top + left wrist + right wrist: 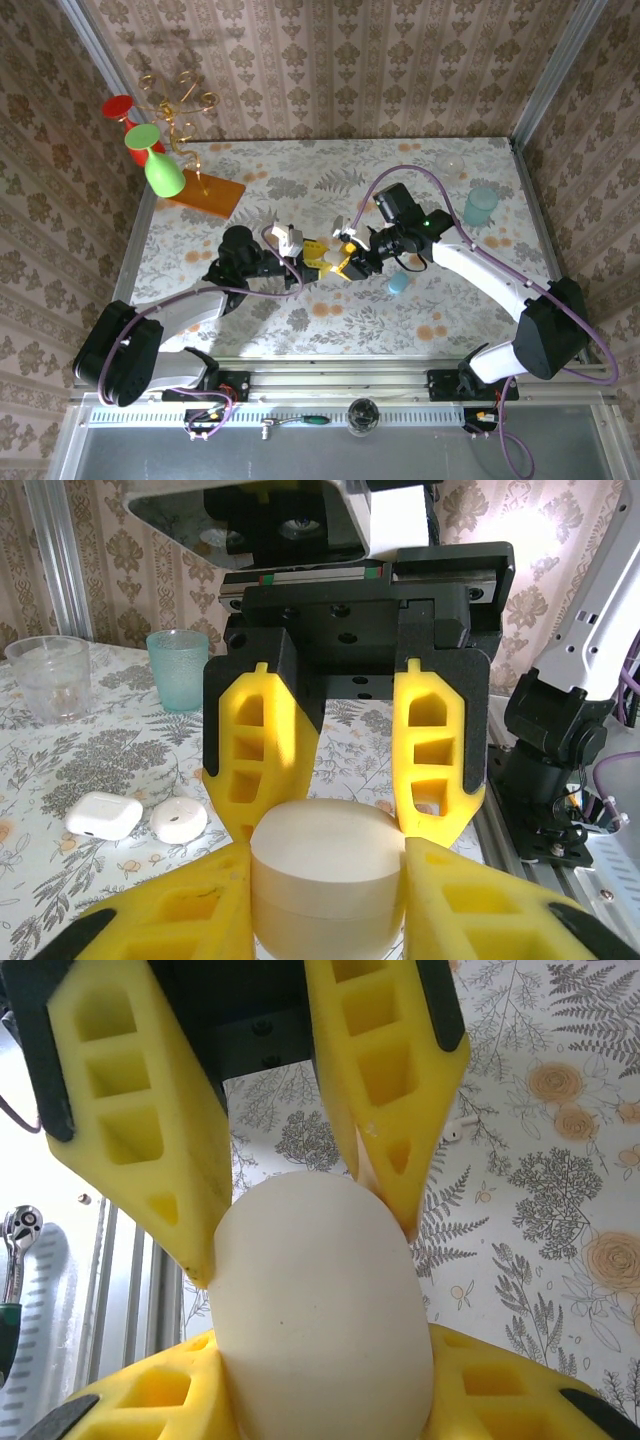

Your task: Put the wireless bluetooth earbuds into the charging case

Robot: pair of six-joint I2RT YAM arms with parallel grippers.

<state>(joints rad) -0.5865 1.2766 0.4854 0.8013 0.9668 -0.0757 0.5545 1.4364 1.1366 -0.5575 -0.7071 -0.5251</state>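
Note:
A white egg-shaped item (325,865) (320,1310), most likely the charging case, hangs above the table's middle, and both grippers hold it from opposite sides. My left gripper (318,257) (325,880) is shut on its lower part. My right gripper (346,262) (320,1360) is shut on it from the other side, and its fingers (435,750) point down at me in the left wrist view. A small glossy white pillow-shaped box lies closed on the table apart from both grippers. A tiny white piece (455,1132) lies on the table; I cannot tell whether it is an earbud.
A round white disc (178,821) lies beside the pillow-shaped box. A teal cup (481,206) (178,667) and a clear glass (48,675) stand at the far right. A light-blue capsule (398,283) lies under the right arm. A wire stand with green and red glasses (160,150) is far left.

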